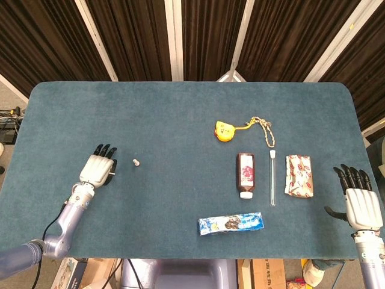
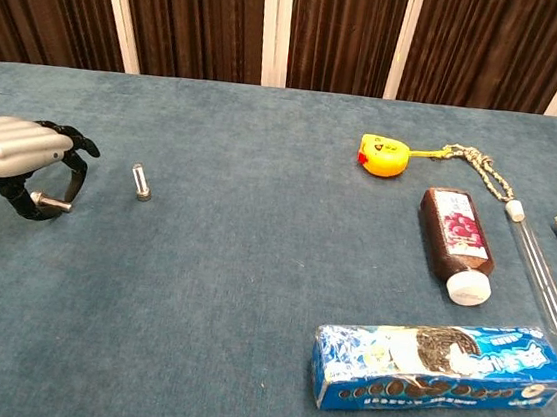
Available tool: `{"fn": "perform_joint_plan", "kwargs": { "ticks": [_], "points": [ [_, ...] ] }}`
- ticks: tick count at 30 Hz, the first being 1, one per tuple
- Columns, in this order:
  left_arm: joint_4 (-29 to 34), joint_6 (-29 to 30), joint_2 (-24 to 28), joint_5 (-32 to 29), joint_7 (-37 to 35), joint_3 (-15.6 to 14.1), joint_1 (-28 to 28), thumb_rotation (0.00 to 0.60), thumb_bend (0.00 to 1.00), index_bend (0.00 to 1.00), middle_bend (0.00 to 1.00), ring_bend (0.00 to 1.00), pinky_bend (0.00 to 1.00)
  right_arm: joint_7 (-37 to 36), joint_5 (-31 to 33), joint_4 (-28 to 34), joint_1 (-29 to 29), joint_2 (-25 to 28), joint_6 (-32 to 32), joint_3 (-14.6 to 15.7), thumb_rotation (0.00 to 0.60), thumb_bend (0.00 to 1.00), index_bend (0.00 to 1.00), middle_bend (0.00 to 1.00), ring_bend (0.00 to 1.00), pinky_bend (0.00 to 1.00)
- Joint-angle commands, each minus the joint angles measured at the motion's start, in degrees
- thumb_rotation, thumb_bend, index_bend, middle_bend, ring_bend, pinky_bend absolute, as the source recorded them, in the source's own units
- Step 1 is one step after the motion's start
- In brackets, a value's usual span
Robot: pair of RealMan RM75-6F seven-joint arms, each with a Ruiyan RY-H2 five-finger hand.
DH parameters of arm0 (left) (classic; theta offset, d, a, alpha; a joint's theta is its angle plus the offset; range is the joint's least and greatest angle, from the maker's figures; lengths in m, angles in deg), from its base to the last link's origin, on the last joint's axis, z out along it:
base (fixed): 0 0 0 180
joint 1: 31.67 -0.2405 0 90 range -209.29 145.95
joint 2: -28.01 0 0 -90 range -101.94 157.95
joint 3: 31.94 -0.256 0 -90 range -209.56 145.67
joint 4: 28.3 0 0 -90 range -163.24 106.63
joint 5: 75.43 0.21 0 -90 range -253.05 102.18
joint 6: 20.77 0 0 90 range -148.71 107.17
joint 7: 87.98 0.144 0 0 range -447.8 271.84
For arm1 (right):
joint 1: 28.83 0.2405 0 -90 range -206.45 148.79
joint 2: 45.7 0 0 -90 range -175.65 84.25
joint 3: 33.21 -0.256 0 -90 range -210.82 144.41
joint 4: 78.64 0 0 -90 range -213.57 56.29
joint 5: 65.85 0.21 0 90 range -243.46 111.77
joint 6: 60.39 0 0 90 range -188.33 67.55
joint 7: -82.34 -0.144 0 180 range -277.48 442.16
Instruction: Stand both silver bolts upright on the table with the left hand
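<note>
Under the left hand (image 2: 25, 155), whose fingers curl around it, one silver bolt (image 2: 51, 204) lies flat. At three o'clock, the other bolt (image 2: 141, 181) stands. Next, tip this one up.

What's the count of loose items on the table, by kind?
Silver bolts: 2, one standing, one lying under the left robot hand
Brown bottle: 1
Cookie pack: 1
Glass tube: 1
Yellow toy on a cord: 1
Patterned packet: 1
Total: 7
</note>
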Motion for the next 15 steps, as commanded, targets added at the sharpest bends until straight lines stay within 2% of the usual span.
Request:
{"fn": "perform_joint_plan", "kwargs": {
  "ticks": [1,11,15],
  "points": [
    [-0.19,0.03,-0.17,0.03,0.03,0.01,0.00,0.600,0.49,0.54,0.10,0.00,0.00,-0.01,-0.01,0.00,0.02,0.00,0.03,0.01,0.600,0.11,0.13,0.09,0.05,0.00],
    [0.24,0.26,-0.31,0.26,-1.58,0.52,-0.18,0.600,0.52,0.55,0.11,0.00,0.00,-0.13,-0.09,0.13,0.02,0.12,0.09,0.06,0.600,0.11,0.13,0.09,0.05,0.00],
    [2.88,1.16,1.44,0.40,-5.06,1.42,-1.04,0.600,0.52,0.55,0.11,0.00,0.00,-0.27,-0.31,0.16,0.02,0.13,0.01,0.12,0.600,0.11,0.13,0.09,0.05,0.00]
  ]
}}
